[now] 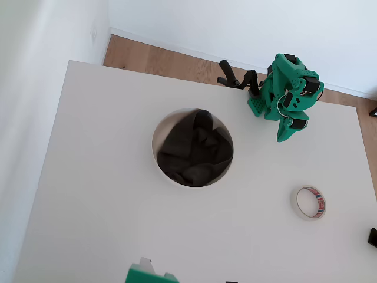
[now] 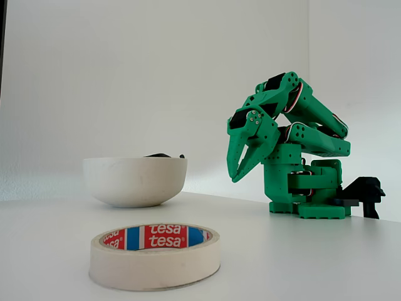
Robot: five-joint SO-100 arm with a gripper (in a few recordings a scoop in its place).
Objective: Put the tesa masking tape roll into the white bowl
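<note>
**While arm sits folded, tape is on the table, outside the bowl**

With the green SO-100 arm [image 2: 294, 144] folded back over its base, the gripper [image 2: 241, 170] hangs nose-down above the table [image 1: 106, 224], holding nothing; fingers look pressed together, tips meeting in a point in the fixed view; in the overhead view the gripper [image 1: 287, 131] shows as a single green wedge pointing down-picture, no gap visible between the fingers.

tesa masking tape roll [image 1: 310, 203] lies flat on the table, hole up; overhead it sits at lower right, well apart from the bowl and below the gripper tip in the picture, not touching either; red and blue print on the inner core visible; in the fixed view the tape roll [image 2: 155, 257] is the nearest object, "tesa" readable on the core.

white bowl [image 1: 159, 132] stands upright near table centre, left of the arm in the overhead view; dark grey cloth [image 1: 194, 150] bunched inside, covering most of the bowl's interior; in the fixed view the bowl [image 2: 135, 182] sits behind and left of the tape, with a bit of the cloth [image 2: 164, 155] peeking over the rim.

Arm base is near the table's far edge, with a black clamp [image 1: 235, 78] just beside it; white wall [image 2: 125, 75] behind; wood floor [image 1: 171, 62] visible past the table edge overhead.
</note>
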